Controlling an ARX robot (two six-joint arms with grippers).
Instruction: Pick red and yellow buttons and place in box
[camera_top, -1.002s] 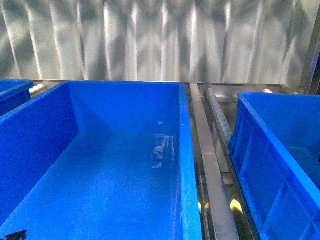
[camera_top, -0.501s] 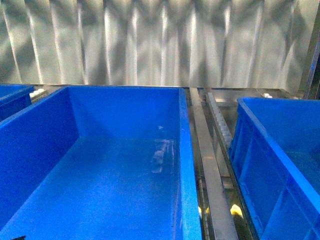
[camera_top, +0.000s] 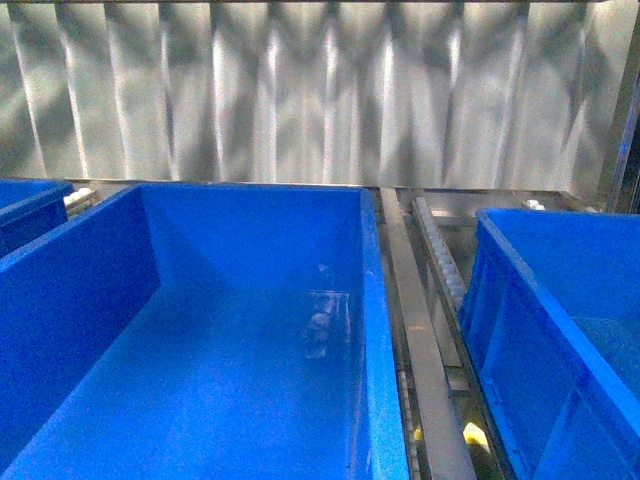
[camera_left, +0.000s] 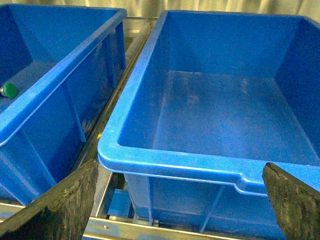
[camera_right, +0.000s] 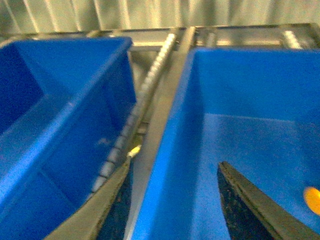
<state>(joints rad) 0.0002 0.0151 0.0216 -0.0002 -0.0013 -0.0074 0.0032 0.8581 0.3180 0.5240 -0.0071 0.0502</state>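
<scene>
Centre blue box (camera_top: 372, 330) is landmark; nothing visible lying on its smooth floor. Right-hand crate (camera_top: 520, 330) sits beside it, across metal roller rail (camera_top: 440, 262). Third crate (camera_left: 60, 95) beside box on opposite side; green-capped button (camera_left: 8, 90) lies inside it. Yellow button (camera_right: 313, 199) lies on floor of right-hand crate, partly cut off by picture edge. Left gripper (camera_left: 177, 200) over near rim of box, fingers wide apart, holding nothing. Right gripper (camera_right: 172, 205) over right-hand crate's wall nearest box, fingers spread, holding nothing. Corrugated metal wall (camera_top: 300, 95) behind box.
</scene>
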